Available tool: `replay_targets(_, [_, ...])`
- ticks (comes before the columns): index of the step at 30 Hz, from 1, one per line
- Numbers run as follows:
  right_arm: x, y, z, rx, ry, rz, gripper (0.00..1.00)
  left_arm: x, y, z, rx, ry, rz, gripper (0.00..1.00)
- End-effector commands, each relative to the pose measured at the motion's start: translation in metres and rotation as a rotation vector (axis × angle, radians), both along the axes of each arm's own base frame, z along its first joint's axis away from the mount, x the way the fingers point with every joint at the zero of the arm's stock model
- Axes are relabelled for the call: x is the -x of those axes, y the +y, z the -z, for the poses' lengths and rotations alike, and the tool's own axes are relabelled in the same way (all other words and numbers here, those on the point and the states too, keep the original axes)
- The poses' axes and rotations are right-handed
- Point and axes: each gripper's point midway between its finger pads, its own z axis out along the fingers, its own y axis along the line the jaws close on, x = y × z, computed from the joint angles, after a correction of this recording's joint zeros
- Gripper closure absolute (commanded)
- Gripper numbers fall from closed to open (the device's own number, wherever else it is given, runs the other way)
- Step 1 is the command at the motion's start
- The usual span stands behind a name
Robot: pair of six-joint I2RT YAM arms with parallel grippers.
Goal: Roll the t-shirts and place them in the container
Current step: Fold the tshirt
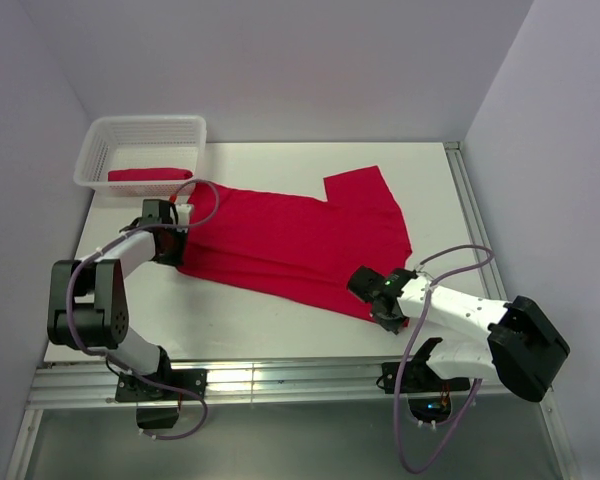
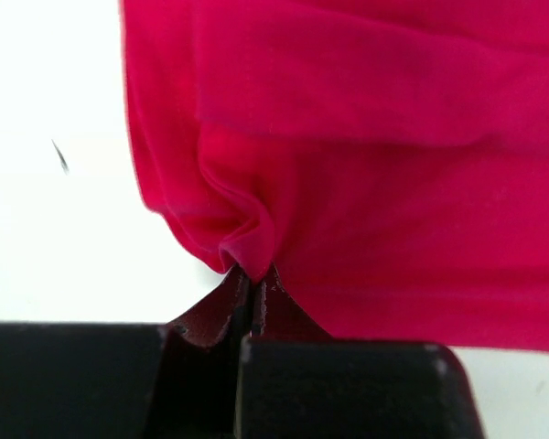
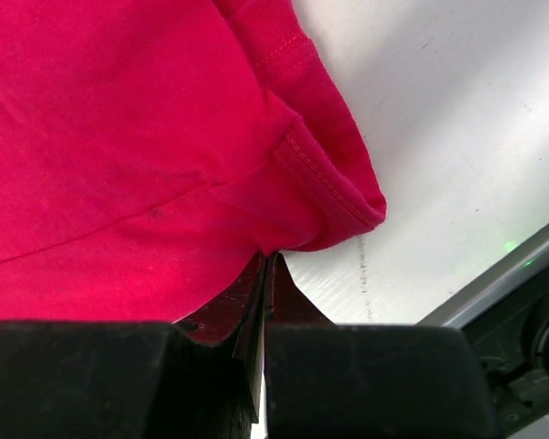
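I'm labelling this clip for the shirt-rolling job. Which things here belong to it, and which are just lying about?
Belong to the job:
spread red t-shirt, pinched at opposite ends by the left pincer and right pincer
second red t-shirt, bundled up

Just lying about:
white lattice basket, which holds the second red t-shirt
table

Your top view looks down from above and behind the near edge, taking in the whole tabletop (image 1: pixel 270 165). The wrist views sit tight behind the left tool (image 2: pixel 252 279) and the right tool (image 3: pixel 265 265), each facing the red t-shirt (image 1: pixel 290 240), which all three views share.
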Motion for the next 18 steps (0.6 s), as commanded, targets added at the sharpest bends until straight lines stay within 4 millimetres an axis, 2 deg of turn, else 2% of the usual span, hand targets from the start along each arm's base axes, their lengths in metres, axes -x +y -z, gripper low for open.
replay_targets(1, [0.007,-0.018,-0.006,0.099,0.033,-0.047,1.00,0.040,0.017,0.006,-0.034,0.107,0.070,1.00])
replay_targets(7, [0.011,-0.013,-0.005,0.061,0.052,-0.099,1.00,0.080,0.029,0.005,-0.114,0.112,0.193,1.00])
replay_targets(8, [0.012,-0.012,-0.006,0.054,0.055,-0.110,1.00,0.080,0.030,-0.005,-0.130,0.068,0.199,1.00])
replay_targets(10, [0.012,-0.012,-0.007,0.047,0.054,-0.110,1.00,0.093,0.030,-0.005,-0.145,0.059,0.241,0.98])
replay_targets(11, [0.014,-0.012,-0.008,0.045,0.058,-0.114,1.00,0.097,0.028,-0.011,-0.151,0.021,0.256,0.98])
replay_targets(14, [0.015,-0.011,-0.015,0.039,0.052,-0.114,1.00,0.104,0.027,-0.017,-0.168,-0.002,0.313,0.92])
replay_targets(17, [0.014,-0.008,-0.022,0.040,0.046,-0.129,1.00,0.113,0.028,-0.012,-0.176,0.036,0.333,0.87])
replay_targets(18, [0.014,-0.008,-0.023,0.045,0.047,-0.136,1.00,0.114,0.029,-0.010,-0.179,0.045,0.333,0.77])
